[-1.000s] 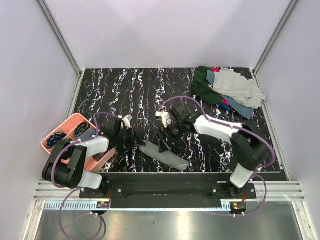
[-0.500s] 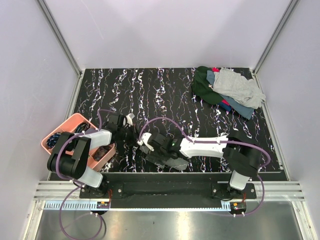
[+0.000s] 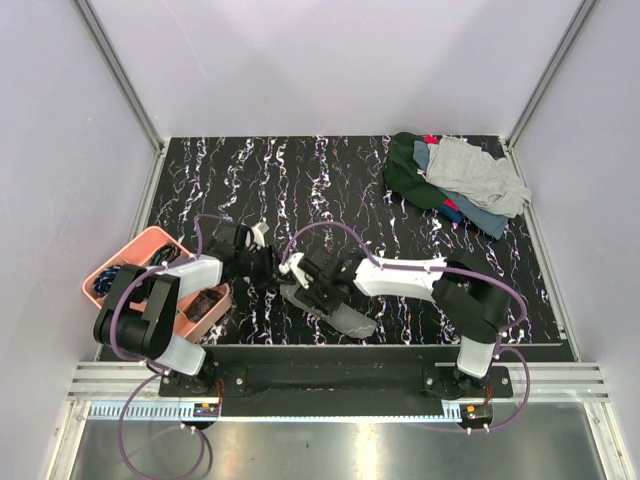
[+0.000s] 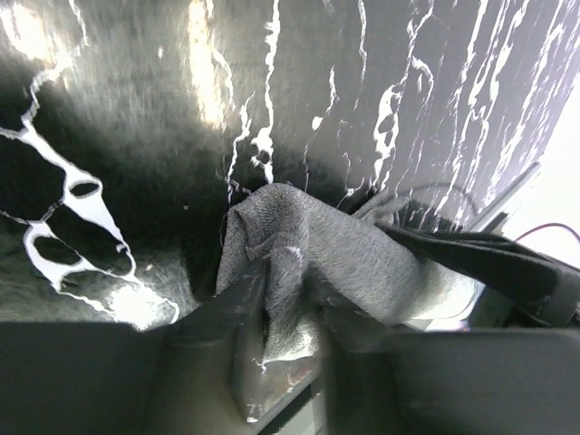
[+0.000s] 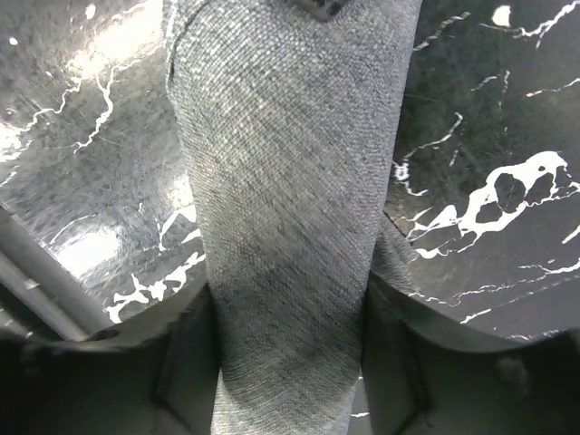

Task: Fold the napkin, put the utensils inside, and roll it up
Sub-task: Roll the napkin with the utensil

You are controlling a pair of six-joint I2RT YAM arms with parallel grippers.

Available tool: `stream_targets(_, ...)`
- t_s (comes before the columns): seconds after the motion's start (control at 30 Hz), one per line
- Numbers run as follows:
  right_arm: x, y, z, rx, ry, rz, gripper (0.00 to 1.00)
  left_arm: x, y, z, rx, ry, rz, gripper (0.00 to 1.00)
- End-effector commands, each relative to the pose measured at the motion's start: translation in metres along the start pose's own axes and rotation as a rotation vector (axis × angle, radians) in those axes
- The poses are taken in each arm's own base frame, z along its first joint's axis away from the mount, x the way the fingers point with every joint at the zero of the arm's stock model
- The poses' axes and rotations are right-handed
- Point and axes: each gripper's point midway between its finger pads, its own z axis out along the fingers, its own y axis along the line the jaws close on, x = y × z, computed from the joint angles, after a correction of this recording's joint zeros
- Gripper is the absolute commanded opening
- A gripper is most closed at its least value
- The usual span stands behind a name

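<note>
A: Napkin, where?
B: Grey napkin (image 3: 350,320) lies on the table as a stubby roll. It's just right of the pink tray (image 3: 128,250) and slants away from it toward the near edge.
A: Utensils?
B: None visible. They may be inside the roll, can't tell.
A: Grippers?
B: Right gripper (image 5: 290,362) straddles the roll crosswise, fingers pressed on both flanks. It's gripping the napkin, I'd guess so the roll doesn't spring open. Left gripper (image 4: 294,362) is at the roll's end nearest the tray, with a bunched corner between its fingers. Pinched or loose, can't tell. Probably steadying or tucking that end.
A: Stage?
B: Late, I'd say. The roll looks formed and only the loose end looks untidy.
A: Surface?
B: Glossy black tabletop (image 3: 300,180) with white marble veining. Strong glare in both wrist views, so likely slick under cloth.
A: Rest?
B: Heap of cloths (image 3: 455,180), green, light grey and blue, well right of the tray at the far corner. Pale walls (image 3: 330,60) with aluminium posts beyond.
</note>
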Motion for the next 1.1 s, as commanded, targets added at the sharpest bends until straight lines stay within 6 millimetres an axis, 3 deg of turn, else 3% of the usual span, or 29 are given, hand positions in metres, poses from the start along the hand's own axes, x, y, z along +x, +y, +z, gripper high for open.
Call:
stream_targets(0.0,0.027,0.018,0.005,-0.216,0.123,0.136,0.54,-0.035,-0.028,-0.019,0.044,-0.122,0.078,0.47)
stream_targets(0.07,0.026,0.022,0.004,-0.298,0.124,0.174,0.46,-0.042,-0.033,-0.024,0.043,-0.154,0.097,0.55)
stream_targets(0.23,0.026,0.033,0.002,-0.484,0.135,0.293,0.37,-0.046,-0.039,-0.032,0.058,-0.2,0.146,0.59)
stream_targets(0.4,0.023,0.028,0.004,-0.596,0.122,0.363,0.35,-0.038,-0.039,-0.027,0.098,-0.177,0.151,0.59)
stream_targets(0.6,0.018,0.019,0.005,-0.611,0.101,0.387,0.35,-0.032,-0.028,-0.021,0.091,-0.177,0.142,0.58)
stream_targets(0.8,0.018,0.017,0.006,-0.595,0.103,0.39,0.36,-0.025,-0.033,-0.013,0.13,-0.159,0.147,0.54)
stream_targets(0.93,0.015,0.013,0.006,-0.573,0.094,0.39,0.38,-0.01,-0.034,-0.003,0.135,-0.106,0.151,0.39)
stream_targets(1.03,0.007,0.007,0.002,-0.538,0.068,0.381,0.44,-0.001,-0.028,0.004,0.121,-0.068,0.135,0.17)
stream_targets(1.07,0.003,0.004,-0.001,-0.523,0.052,0.377,0.53,0.001,-0.024,0.006,0.114,-0.061,0.126,0.04)
